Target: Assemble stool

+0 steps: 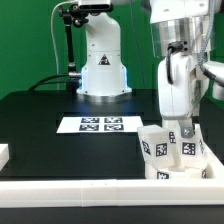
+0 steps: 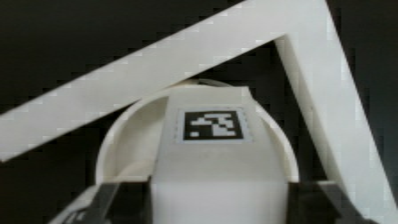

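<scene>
Exterior and wrist views of a single-arm stool assembly. The white two-finger gripper (image 1: 181, 122) hangs at about 3 o'clock in the exterior view, pointing straight down over a cluster of white plastic stool parts (image 1: 172, 152) at about 4 o'clock. These parts bear square black-and-white tags and stand on the black surface (image 1: 40, 112), pressed into the corner formed by the long white rail (image 1: 90, 189) along the near edge and its side wall (image 1: 213, 158). This corner probably serves as a stop that keeps the work from sliding under downward or twisting force.

In the wrist view the jaws are about half open and grip a white block-shaped leg with a square tag on its face (image 2: 215, 125); the leg runs straight down from the camera. Behind it curves the white round disc seat (image 2: 121, 140), and the two rail edges meet at about 1 o'clock. The upright hold suggests that the leg is being set into, or turned in, a socket of the seat; whether it has seated cannot be told from either view.

The thin flat white marker board (image 1: 101, 124) lies at the centre of the surface, well apart from the work. The arm's white base (image 1: 103, 62) stands at 12 o'clock. A small white block (image 1: 3, 153) rests at 9 o'clock, cut off by the frame.
</scene>
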`<state>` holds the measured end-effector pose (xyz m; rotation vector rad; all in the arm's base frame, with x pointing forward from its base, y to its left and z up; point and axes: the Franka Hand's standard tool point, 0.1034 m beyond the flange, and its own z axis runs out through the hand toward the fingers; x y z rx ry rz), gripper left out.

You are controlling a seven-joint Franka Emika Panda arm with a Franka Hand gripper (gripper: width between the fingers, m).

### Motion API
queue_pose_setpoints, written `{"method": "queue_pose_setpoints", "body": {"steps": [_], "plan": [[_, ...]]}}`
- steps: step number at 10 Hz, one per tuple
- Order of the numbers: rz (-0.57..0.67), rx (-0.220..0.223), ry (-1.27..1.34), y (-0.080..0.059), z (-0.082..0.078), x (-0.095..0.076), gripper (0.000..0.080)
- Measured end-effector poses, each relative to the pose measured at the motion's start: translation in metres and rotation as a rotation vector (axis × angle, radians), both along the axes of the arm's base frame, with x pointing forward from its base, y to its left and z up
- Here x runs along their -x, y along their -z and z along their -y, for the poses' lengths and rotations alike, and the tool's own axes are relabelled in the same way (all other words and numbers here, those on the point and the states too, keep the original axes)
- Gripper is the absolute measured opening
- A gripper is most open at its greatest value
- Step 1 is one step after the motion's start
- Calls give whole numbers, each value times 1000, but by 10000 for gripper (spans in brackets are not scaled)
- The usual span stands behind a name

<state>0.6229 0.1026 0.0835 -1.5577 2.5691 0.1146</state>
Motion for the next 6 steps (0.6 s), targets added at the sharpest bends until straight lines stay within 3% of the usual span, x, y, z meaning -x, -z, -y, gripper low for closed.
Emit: {"method": "queue_pose_setpoints", "body": {"steps": [6], "plan": [[12,-34,33,-1,-5,-1,347]]}}
